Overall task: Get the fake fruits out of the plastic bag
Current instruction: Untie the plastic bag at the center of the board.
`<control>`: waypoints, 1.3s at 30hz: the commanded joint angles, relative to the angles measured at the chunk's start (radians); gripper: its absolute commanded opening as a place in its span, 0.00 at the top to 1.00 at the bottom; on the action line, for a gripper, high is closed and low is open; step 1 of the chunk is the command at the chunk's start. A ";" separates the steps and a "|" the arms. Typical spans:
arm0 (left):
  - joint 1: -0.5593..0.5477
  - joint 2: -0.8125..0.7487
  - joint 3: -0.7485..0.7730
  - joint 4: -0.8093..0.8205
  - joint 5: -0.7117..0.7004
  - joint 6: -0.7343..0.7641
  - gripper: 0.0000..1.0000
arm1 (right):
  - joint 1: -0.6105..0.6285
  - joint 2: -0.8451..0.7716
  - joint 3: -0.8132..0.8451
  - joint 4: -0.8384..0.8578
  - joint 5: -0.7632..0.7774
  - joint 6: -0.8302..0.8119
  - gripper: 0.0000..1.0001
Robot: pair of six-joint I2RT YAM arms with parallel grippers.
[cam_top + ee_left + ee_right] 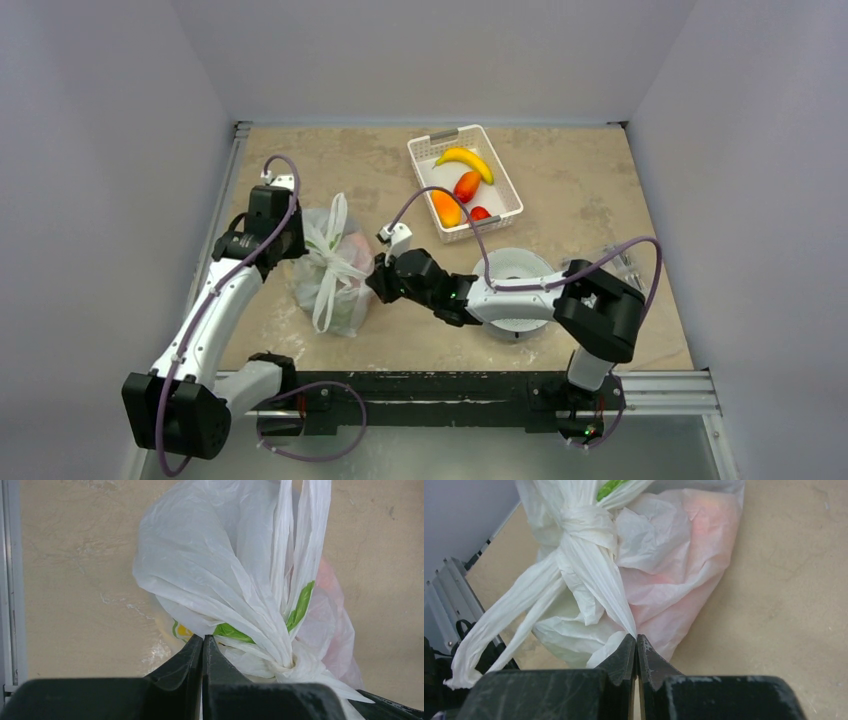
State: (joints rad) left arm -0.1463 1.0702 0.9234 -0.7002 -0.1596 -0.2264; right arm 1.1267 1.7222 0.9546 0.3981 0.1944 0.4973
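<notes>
Lying knotted on the desk [580, 190] between the two arms, the plastic bag [335, 280] sits toward the left in the overhead view; the left gripper [298, 245] meets its left flank and the right gripper [374, 280] its right flank; well apart, at the back, a white basket [512, 190] holds a banana [465, 158] and three fake fruits [467, 186]. From the left wrist, the jaws are pressed flat together, their tips pinching a fold of the bag's film just beside a green printed patch; the knot [285, 662] stands just right of them. From the right wrist, the jaws are likewise clamped tight, a twisted handle strand running from the knot down into their tips; a pink tint shows through the film beyond.
</notes>
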 commanded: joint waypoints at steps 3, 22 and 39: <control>0.011 -0.023 0.006 0.049 -0.069 0.013 1.00 | 0.004 -0.050 -0.040 -0.065 0.014 -0.032 1.00; 0.010 -0.017 0.008 0.047 -0.002 0.021 1.00 | 0.005 0.123 0.452 -0.370 -0.059 -0.286 0.65; 0.010 -0.015 0.006 0.052 0.023 0.018 1.00 | 0.005 0.269 0.641 -0.435 -0.096 -0.285 0.50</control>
State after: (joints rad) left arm -0.1440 1.0645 0.9230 -0.6964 -0.1516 -0.2188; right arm 1.1275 2.0045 1.5467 -0.0418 0.1272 0.2237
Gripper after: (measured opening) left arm 0.004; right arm 0.444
